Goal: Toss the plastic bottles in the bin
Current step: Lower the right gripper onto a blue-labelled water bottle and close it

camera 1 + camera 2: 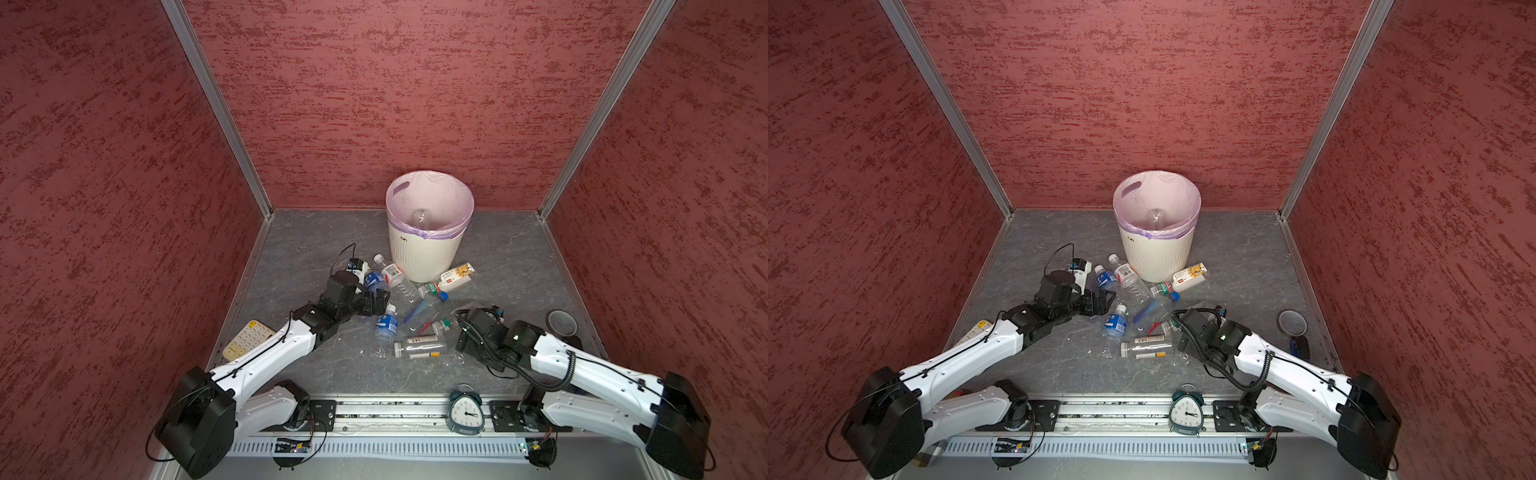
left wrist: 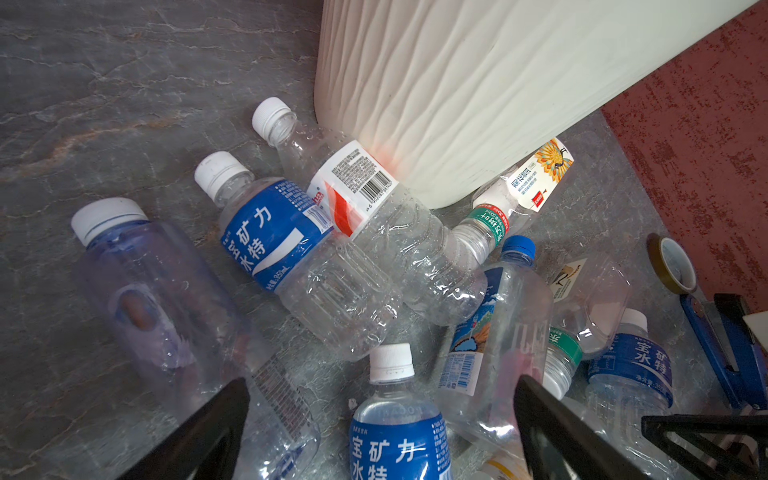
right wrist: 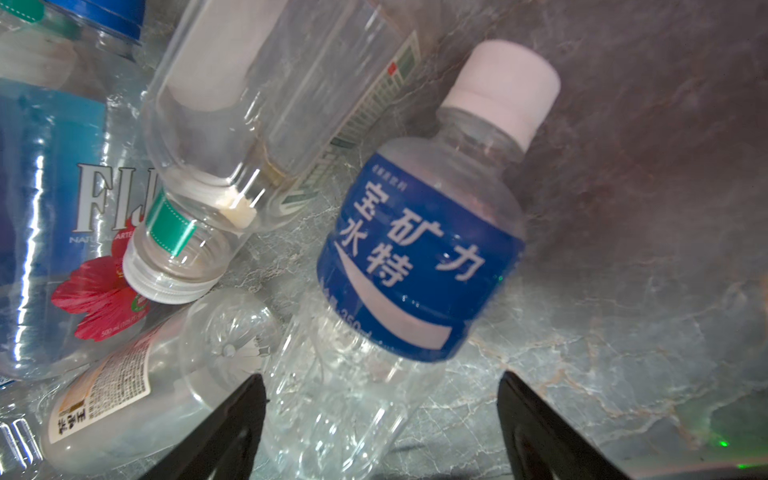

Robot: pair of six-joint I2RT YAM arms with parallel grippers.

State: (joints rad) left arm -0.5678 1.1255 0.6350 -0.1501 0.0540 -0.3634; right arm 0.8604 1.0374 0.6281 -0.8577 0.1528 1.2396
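Observation:
The cream-white bin [image 1: 424, 253] [image 1: 1156, 253] stands at the back with a lilac liner and one clear bottle [image 1: 420, 218] inside. Several plastic bottles lie in a heap on the grey floor in front of it. My left gripper [image 1: 376, 301] [image 2: 382, 380] is open at the heap's left edge, over a blue-labelled, white-capped bottle [image 1: 386, 326] [image 2: 399, 419] that it does not touch. My right gripper [image 3: 380, 378] is open at the heap's right side. A blue-labelled bottle [image 3: 415, 257] lies with its clear base between the fingers, not squeezed. The wrist hides those fingers in both top views.
A teal alarm clock [image 1: 465, 411] stands on the front rail. A cream keypad [image 1: 247, 338] lies under the left arm. A tape roll [image 1: 562, 322] and a blue tool [image 1: 1300, 345] lie at the right. Red walls enclose the floor on three sides.

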